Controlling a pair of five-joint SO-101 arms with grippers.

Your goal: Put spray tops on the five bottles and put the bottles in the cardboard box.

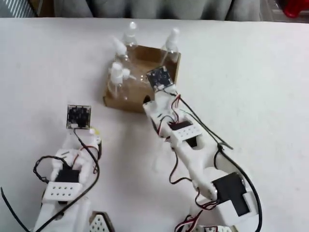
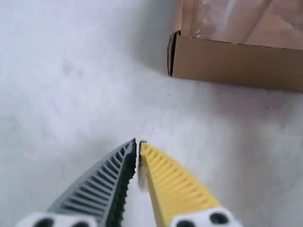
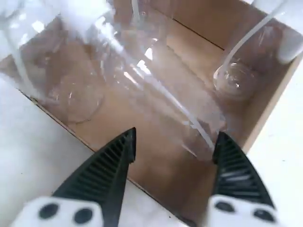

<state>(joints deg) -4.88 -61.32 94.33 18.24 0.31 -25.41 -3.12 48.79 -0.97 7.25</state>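
Note:
The cardboard box (image 1: 145,65) sits at the middle back of the table, and its corner (image 2: 227,59) lies ahead of my left gripper. Several clear bottles with white spray tops stand in it, among them one at the back left (image 1: 130,35) and one at the back right (image 1: 171,41). A clear bottle (image 3: 156,90) leans across the box floor. My right gripper (image 3: 175,142) hangs open over the box's near wall, with that bottle's lower end close to one black finger (image 3: 227,158). My left gripper (image 2: 139,143) is shut on nothing, low over the bare table, left of the box.
The white table (image 1: 251,72) stretches wide to the right and left of the box. Cables trail along both arms near the front edge. Two more standing bottles (image 1: 116,77) crowd the box's left side.

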